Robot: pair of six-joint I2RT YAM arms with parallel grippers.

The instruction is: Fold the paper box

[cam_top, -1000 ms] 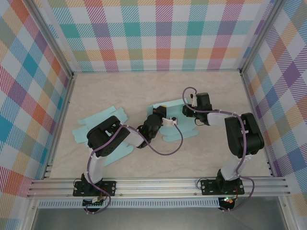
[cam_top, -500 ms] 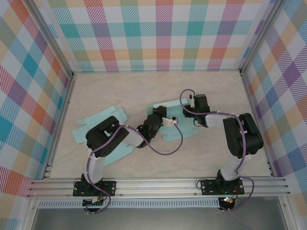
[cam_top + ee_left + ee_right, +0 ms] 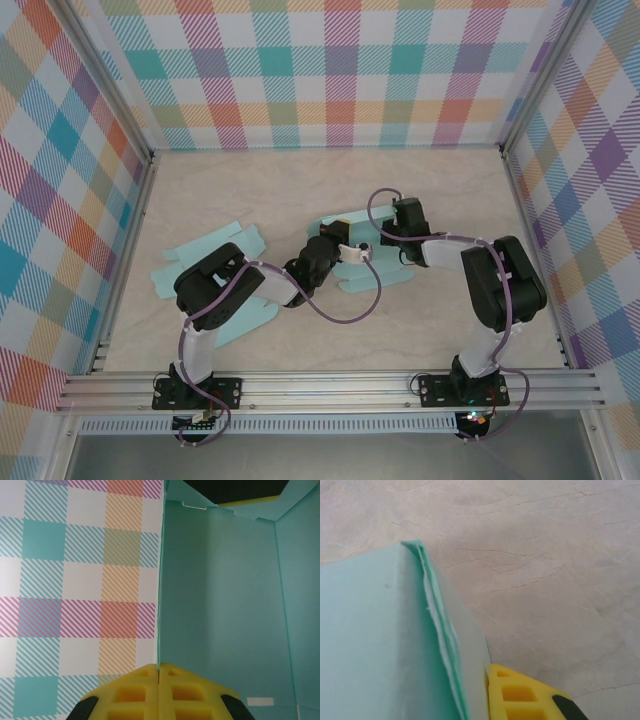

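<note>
At mid-table, left gripper (image 3: 159, 670) has its pads pinched together on the upright wall edge of the paper box (image 3: 392, 274). Right gripper (image 3: 388, 233): one yellow finger (image 3: 520, 697) is flush against a doubled flap and the other is hidden, so can't tell its grip. Box sits between both wrists on the table (image 3: 250, 185). A flat teal sheet (image 3: 195, 248) lies further left.

part-folded paper box (image 3: 350, 222): 1 | flat paper sheet (image 3: 200, 245): 1 | arms (image 3: 215, 290) (image 3: 500, 285): 2
</note>
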